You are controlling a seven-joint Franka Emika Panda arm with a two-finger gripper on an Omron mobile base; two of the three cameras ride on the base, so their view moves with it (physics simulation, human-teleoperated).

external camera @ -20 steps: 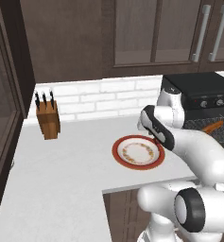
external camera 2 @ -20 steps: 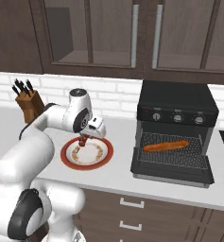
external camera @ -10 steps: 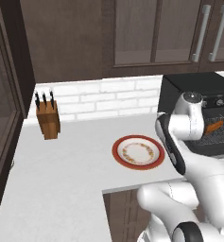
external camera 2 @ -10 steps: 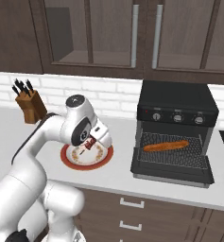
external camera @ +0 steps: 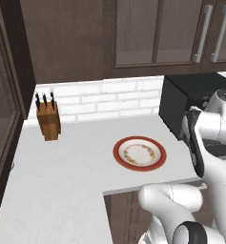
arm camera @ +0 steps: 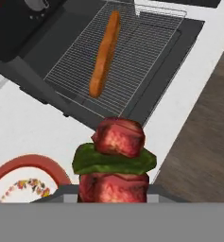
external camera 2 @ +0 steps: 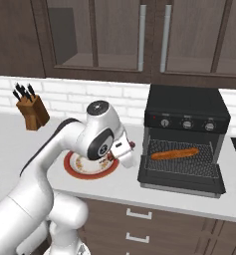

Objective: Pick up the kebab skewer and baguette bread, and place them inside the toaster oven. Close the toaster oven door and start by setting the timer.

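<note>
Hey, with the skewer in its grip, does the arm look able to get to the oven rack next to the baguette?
Probably yes. The toaster oven door hangs open, the baguette bread leaves bare wire rack beside it, and nothing stands between the kebab skewer and the opening.

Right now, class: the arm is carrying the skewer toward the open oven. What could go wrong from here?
1. The kebab skewer juts beyond the pincer and might snag the wire rack.
2. It may bump the baguette lying on that rack.
3. The lowered door lies in the approach path.
</note>
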